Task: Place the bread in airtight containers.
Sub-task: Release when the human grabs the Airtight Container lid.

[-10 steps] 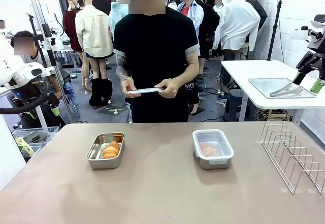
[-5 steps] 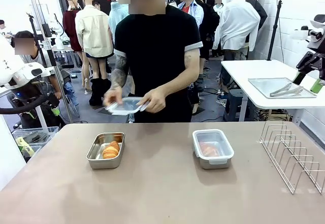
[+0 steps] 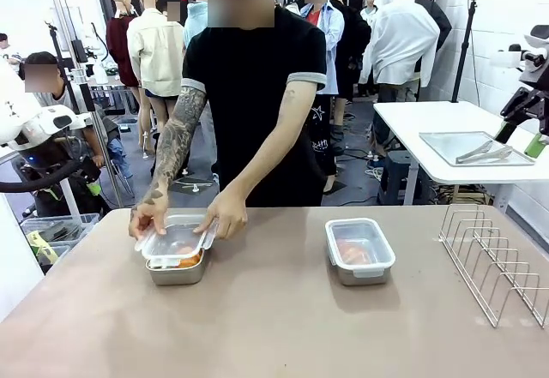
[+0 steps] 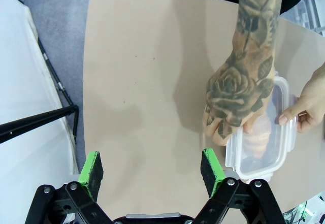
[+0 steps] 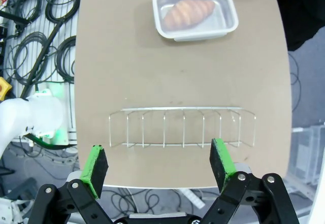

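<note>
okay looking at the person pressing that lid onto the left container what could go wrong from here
1. The clear lid sits tilted over the left container, so one edge may not snap down and the seal could fail.
2. The croissant under it might get squashed if the person's hands press hard.
3. Both grippers, left and right, hang open; moving in now risks hitting the hands.

Our left gripper (image 4: 152, 170) and right gripper (image 5: 160, 165) hang with fingers spread wide, holding nothing; the person's two hands (image 3: 225, 221) press down at ten o'clock.
</note>
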Motion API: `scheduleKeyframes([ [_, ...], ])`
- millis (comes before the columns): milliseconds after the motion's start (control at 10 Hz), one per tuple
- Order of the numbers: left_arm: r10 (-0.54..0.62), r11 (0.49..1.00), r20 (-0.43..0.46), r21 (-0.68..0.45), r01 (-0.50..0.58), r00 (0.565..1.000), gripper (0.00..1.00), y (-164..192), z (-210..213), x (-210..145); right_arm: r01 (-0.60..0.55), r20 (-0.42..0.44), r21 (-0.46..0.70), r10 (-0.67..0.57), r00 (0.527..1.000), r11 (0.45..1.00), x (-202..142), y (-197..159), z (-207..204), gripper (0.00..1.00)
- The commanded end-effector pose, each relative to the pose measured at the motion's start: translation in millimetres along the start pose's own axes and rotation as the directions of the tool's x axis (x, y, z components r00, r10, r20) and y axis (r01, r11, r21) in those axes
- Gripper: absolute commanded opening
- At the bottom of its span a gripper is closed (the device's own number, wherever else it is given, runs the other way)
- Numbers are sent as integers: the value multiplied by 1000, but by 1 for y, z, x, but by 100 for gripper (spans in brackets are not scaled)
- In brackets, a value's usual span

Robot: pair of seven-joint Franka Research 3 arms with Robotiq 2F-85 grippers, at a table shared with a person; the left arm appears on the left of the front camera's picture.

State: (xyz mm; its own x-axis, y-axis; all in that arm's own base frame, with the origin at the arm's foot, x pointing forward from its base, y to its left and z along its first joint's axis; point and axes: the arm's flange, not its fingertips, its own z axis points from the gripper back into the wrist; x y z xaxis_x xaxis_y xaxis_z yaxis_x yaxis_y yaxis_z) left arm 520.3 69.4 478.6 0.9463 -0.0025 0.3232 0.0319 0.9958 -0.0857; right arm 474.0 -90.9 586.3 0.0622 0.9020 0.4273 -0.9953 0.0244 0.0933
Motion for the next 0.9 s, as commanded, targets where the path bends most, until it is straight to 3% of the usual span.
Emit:
scheduleKeyframes([
  [0,-6,1000,-2,10,6,1000,100,1,2,0,14,-14,6,-14,1000,1000,1,2,-1,100],
  [800,-6,1000,-2,10,6,1000,100,1,2,0,14,-14,6,-14,1000,1000,1,2,-1,100],
])
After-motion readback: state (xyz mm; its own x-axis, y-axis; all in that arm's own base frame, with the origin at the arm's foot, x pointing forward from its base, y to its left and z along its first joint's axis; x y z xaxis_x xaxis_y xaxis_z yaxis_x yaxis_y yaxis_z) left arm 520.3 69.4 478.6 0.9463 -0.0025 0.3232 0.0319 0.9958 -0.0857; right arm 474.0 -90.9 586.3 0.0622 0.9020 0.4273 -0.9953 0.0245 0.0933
